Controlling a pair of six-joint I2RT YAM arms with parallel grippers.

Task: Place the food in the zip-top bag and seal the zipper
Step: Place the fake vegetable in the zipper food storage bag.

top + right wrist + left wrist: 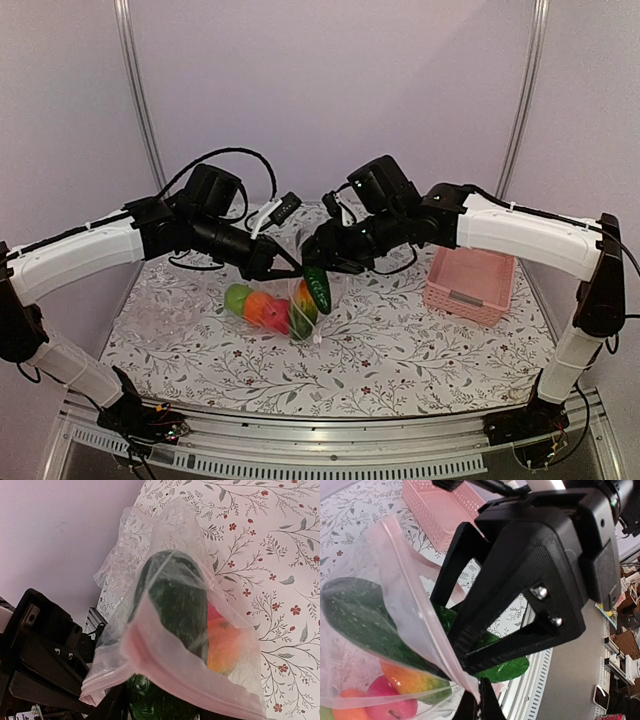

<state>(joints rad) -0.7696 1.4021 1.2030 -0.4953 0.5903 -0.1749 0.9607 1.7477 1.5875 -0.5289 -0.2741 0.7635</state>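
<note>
The zip-top bag (285, 318) lies mid-table, its mouth lifted toward the grippers. A green apple (237, 297), an orange (258, 305), a red apple (277, 317) and a mango (303, 303) show through it. My left gripper (283, 268) (481, 700) is shut on the bag's rim at the pinkish zipper (165, 667). My right gripper (318, 266) (160, 712) is part open at the dark green cucumber (317, 288) (175, 597). The cucumber's back half is behind the bag's film and its bright end (507, 669) sticks out in front of the right fingers (470, 640).
A pink slatted basket (470, 283) stands at the right of the floral tablecloth (400, 350). The metal front rail (330, 455) runs along the near edge.
</note>
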